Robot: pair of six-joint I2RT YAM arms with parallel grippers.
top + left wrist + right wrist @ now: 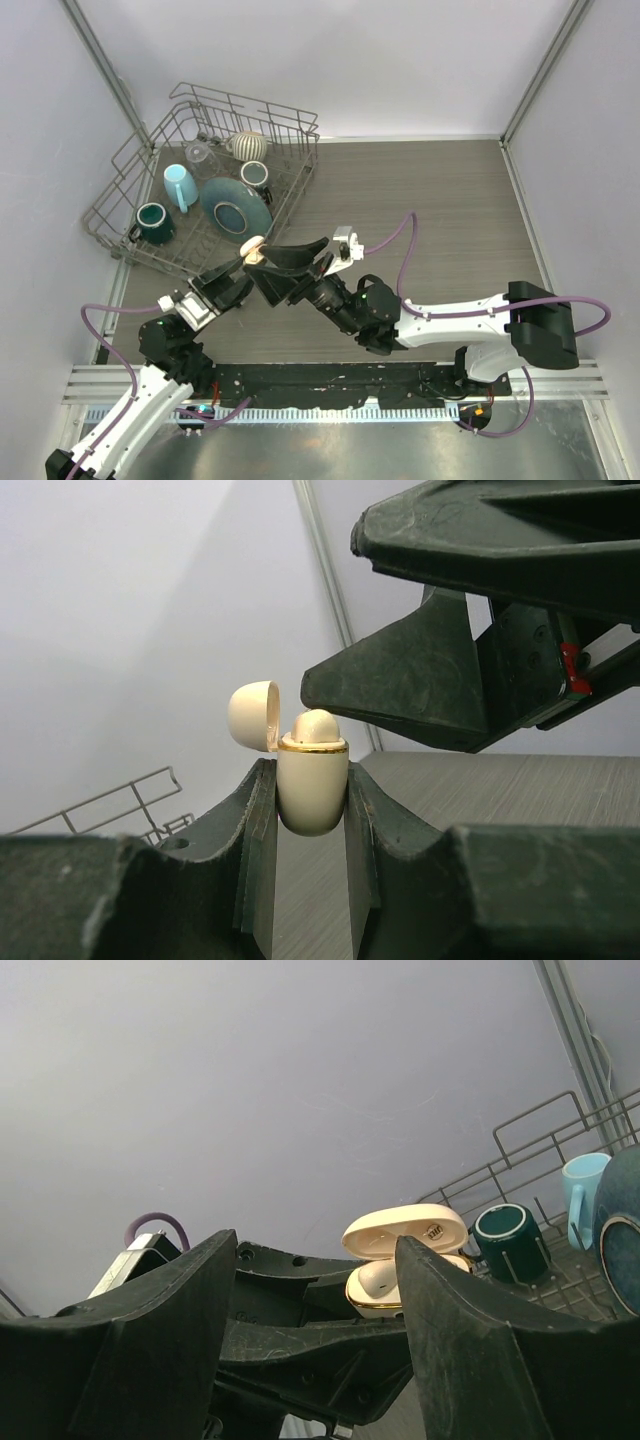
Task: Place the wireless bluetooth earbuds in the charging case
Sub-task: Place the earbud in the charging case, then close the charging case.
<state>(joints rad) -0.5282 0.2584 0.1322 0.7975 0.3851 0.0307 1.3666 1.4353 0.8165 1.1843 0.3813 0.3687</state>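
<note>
My left gripper (pixel 312 810) is shut on the cream charging case (pixel 311 785), held above the table with its lid (pixel 252 715) open. An earbud (pixel 316 726) sits in the case, its top rising above the gold rim. In the top view the case (pixel 253 248) is at the left gripper's tip (pixel 246 259). My right gripper (pixel 296 268) is open and empty, its fingers (pixel 420 685) right beside the case. The right wrist view shows the open case (pixel 400 1260) with an earbud (pixel 380 1278) in it, past my open right gripper (pixel 320 1290).
A wire dish rack (pixel 130 175) stands at the back left with a dark green mug (pixel 152 222), a light blue cup (pixel 181 186), a teal plate (pixel 236 209), another mug (pixel 255 175), a glass (pixel 200 153) and a striped bowl (pixel 248 145). Walls enclose the table.
</note>
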